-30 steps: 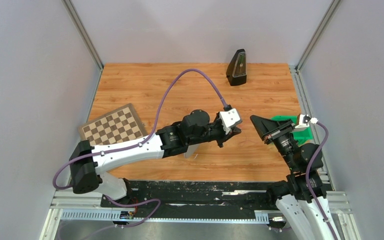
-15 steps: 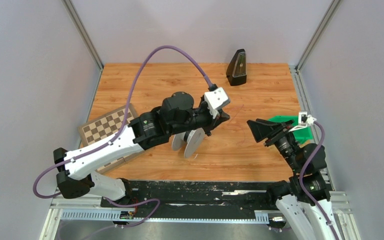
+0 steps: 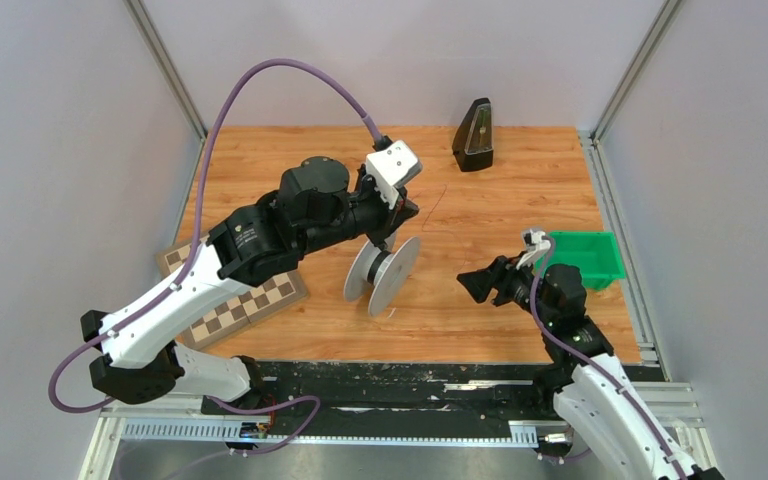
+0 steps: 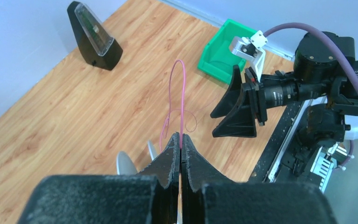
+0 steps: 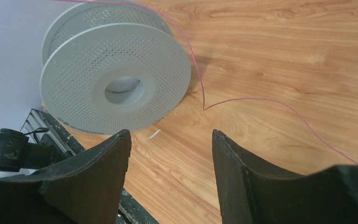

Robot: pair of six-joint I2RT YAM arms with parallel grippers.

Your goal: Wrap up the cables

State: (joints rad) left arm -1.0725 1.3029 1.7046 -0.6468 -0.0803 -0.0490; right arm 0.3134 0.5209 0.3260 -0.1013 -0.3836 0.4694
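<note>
A thin pink cable [image 4: 182,93] loops up from my left gripper [image 4: 181,136], which is shut on it above the table. It shows faintly in the top view [image 3: 438,200] and runs across the wood in the right wrist view [image 5: 242,99]. A grey perforated spool [image 3: 383,273] stands on edge in mid-table, just below the left gripper [image 3: 407,212]; the right wrist view shows it [image 5: 116,79] at upper left. My right gripper [image 3: 475,284] is open and empty, low over the table right of the spool, pointing at it [image 5: 170,140].
A black metronome [image 3: 474,135] stands at the back. A green bin [image 3: 585,255] sits at the right edge behind the right arm. A chessboard [image 3: 250,300] lies at the left, partly under the left arm. The black base rail [image 3: 400,385] runs along the near edge.
My left gripper has risen and moved back-left with the cable, uncovering the spool. My right gripper has swung down and left toward the spool, away from the green bin.
</note>
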